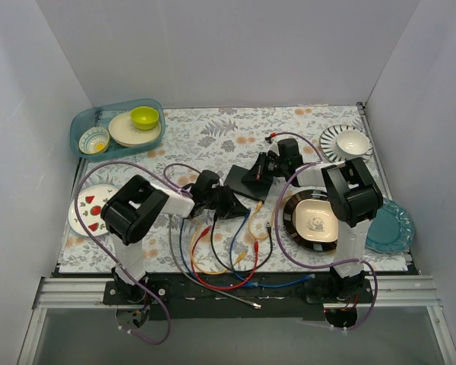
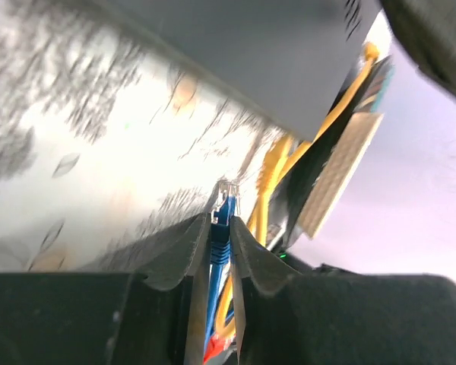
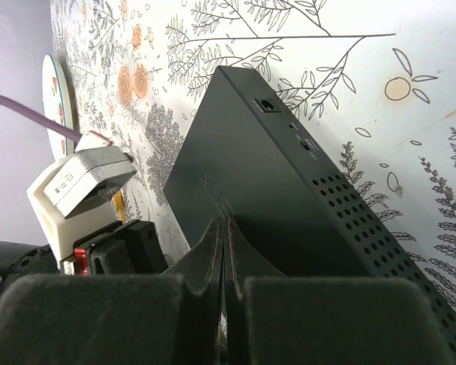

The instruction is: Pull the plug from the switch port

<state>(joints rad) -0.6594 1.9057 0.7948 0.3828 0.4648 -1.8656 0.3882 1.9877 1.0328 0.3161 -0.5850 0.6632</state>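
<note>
The switch (image 1: 242, 181) is a flat black box in the middle of the floral mat. It fills the right wrist view (image 3: 289, 190) and shows as a grey slab in the left wrist view (image 2: 273, 53). My left gripper (image 1: 226, 201) sits at its near edge, shut on a blue plug (image 2: 220, 232). The plug's clear tip (image 2: 227, 190) shows bare over the mat, apart from the switch. A yellow cable (image 2: 277, 163) still runs toward the switch. My right gripper (image 3: 226, 225) is shut, its tips resting on the switch's top.
Red, blue, yellow and black cables (image 1: 228, 262) loop toward the front edge. A panda plate (image 1: 295, 225) and teal plate (image 1: 391, 228) lie right. A strawberry plate (image 1: 90, 207) lies left. A teal tray (image 1: 82, 144) and a striped plate (image 1: 333, 138) stand at the back.
</note>
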